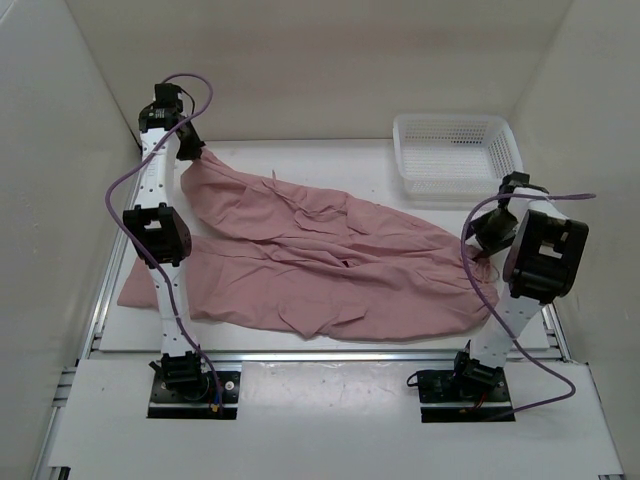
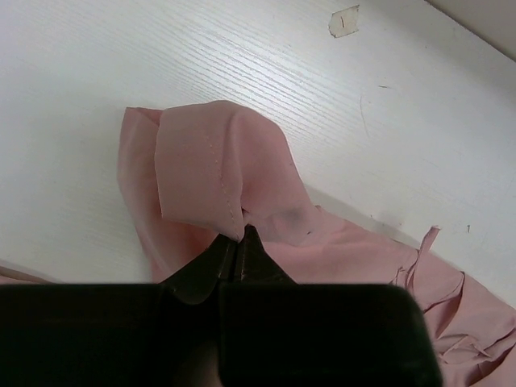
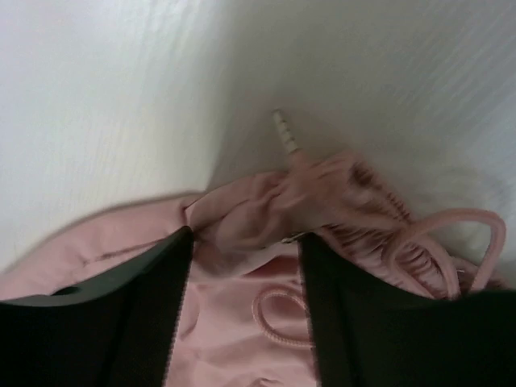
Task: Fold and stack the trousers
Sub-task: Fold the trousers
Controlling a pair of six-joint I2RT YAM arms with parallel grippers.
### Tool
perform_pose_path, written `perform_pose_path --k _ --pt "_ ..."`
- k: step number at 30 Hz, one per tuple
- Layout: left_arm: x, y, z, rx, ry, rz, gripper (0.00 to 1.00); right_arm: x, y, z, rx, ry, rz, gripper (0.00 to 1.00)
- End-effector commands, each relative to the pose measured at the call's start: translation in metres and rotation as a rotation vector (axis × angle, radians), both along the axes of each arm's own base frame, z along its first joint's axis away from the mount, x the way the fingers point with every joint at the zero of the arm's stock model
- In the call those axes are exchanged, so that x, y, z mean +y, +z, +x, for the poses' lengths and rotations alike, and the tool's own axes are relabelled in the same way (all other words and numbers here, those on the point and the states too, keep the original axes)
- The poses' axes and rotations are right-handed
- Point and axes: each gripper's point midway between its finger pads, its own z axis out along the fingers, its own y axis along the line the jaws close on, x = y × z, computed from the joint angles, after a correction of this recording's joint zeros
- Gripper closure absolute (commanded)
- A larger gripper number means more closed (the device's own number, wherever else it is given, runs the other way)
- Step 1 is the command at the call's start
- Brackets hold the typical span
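The dusty-pink trousers [image 1: 320,260] lie spread and wrinkled across the white table, legs toward the left, gathered waist at the right. My left gripper [image 1: 190,150] is at the far left corner, shut on the hem of one leg [image 2: 201,177], which it holds lifted off the table. My right gripper [image 1: 478,245] is at the waist end with its jaws open, one on each side of the waistband [image 3: 322,197]. A pink drawstring [image 3: 451,234] loops beside it. The right wrist view is blurred.
A white mesh plastic basket [image 1: 455,155] stands at the back right. White walls close in the table on three sides. The second leg end [image 1: 140,290] lies near the left edge by the left arm.
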Motion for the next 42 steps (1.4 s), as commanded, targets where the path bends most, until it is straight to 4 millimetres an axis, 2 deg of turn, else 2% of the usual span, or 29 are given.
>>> perform_pose_path --k 1,2,3,5,6,7,9,10,11,14,15,19,20,23,25,27,28,29,31,32,33,35,36,37,38,39,40,41,42 --pt "-0.002 0.029 -0.002 -0.058 -0.006 -0.010 0.90 -0.004 -0.011 0.007 0.025 -0.050 -0.010 0.43" --pt "-0.004 0.026 -0.003 -0.050 -0.012 -0.018 0.90 -0.005 -0.011 0.006 0.028 -0.051 -0.018 0.58" --pt "-0.004 0.026 -0.003 -0.050 -0.012 -0.018 0.90 -0.007 -0.012 0.006 0.030 -0.062 -0.026 0.84" --pt "-0.003 0.032 -0.004 -0.061 -0.022 -0.009 0.90 -0.012 0.004 0.009 -0.010 -0.067 -0.059 1.00" --pt "-0.003 0.032 -0.004 -0.061 -0.022 -0.009 0.90 -0.018 0.014 0.012 -0.033 -0.074 -0.098 1.00" --pt "-0.003 0.037 -0.003 -0.073 -0.022 -0.008 0.90 -0.024 0.038 0.020 -0.099 -0.069 -0.136 1.00" --pt "-0.001 0.052 0.000 -0.116 -0.026 -0.019 0.90 -0.029 0.066 0.026 -0.153 -0.059 -0.186 1.00" --pt "-0.003 0.053 0.002 -0.123 -0.036 -0.030 0.90 -0.033 0.087 0.027 -0.192 -0.051 -0.220 1.00" --pt "-0.011 0.061 0.006 -0.156 -0.082 -0.088 0.90 -0.038 0.109 0.038 -0.248 -0.047 -0.263 1.00" --pt "-0.020 0.083 0.018 -0.250 -0.122 -0.207 0.90 -0.041 0.147 0.048 -0.332 -0.009 -0.313 1.00" --pt "-0.017 0.082 0.020 -0.255 -0.116 -0.223 0.90 -0.043 0.164 0.054 -0.369 -0.005 -0.326 1.00" --pt "-0.020 0.095 0.030 -0.320 -0.151 -0.299 0.90 -0.050 0.194 0.065 -0.436 0.026 -0.380 1.00" --pt "-0.016 0.098 0.031 -0.332 -0.143 -0.315 0.90 -0.051 0.198 0.066 -0.445 0.036 -0.388 1.00" --pt "-0.006 0.108 0.026 -0.347 -0.134 -0.316 0.90 -0.053 0.206 0.068 -0.459 0.047 -0.410 1.00" --pt "0.000 0.104 0.021 -0.330 -0.118 -0.319 0.90 -0.054 0.214 0.068 -0.474 0.063 -0.423 1.00" --pt "0.006 0.116 0.013 -0.341 -0.106 -0.314 0.90 -0.052 0.214 0.068 -0.477 0.077 -0.416 1.00" --pt "0.011 0.110 0.006 -0.313 -0.090 -0.320 0.90 -0.050 0.214 0.069 -0.481 0.082 -0.406 1.00" --pt "0.016 0.125 -0.001 -0.336 -0.077 -0.306 0.90 -0.050 0.218 0.068 -0.489 0.081 -0.409 1.00" --pt "0.024 0.125 -0.015 -0.309 -0.050 -0.281 0.90 -0.047 0.213 0.064 -0.480 0.087 -0.397 1.00" --pt "0.025 0.126 -0.024 -0.290 -0.045 -0.265 0.90 -0.047 0.218 0.062 -0.491 0.085 -0.401 1.00" --pt "0.025 0.140 -0.035 -0.301 -0.035 -0.250 0.90 -0.046 0.220 0.058 -0.494 0.093 -0.406 1.00" --pt "0.033 0.132 -0.053 -0.246 0.009 -0.224 0.90 -0.046 0.223 0.049 -0.499 0.088 -0.402 1.00" --pt "0.032 0.147 -0.070 -0.259 0.009 -0.203 0.90 -0.045 0.222 0.045 -0.498 0.088 -0.401 1.00" --pt "0.032 0.146 -0.080 -0.244 0.025 -0.192 0.90 -0.048 0.222 0.039 -0.496 0.078 -0.404 1.00" --pt "0.034 0.118 -0.096 -0.156 0.058 -0.188 0.90 -0.051 0.218 0.026 -0.481 0.063 -0.404 1.00" --pt "0.034 0.115 -0.109 -0.135 0.075 -0.176 0.90 -0.051 0.214 0.018 -0.475 0.059 -0.396 1.00" --pt "0.031 0.131 -0.131 -0.162 0.094 -0.164 0.90 -0.053 0.209 0.010 -0.462 0.050 -0.394 1.00" --pt "0.035 0.128 -0.144 -0.155 0.128 -0.164 0.90 -0.061 0.206 0.001 -0.455 0.024 -0.400 1.00" --pt "0.027 0.113 -0.173 -0.115 0.132 -0.173 0.90 -0.066 0.195 -0.018 -0.433 -0.012 -0.397 1.00"
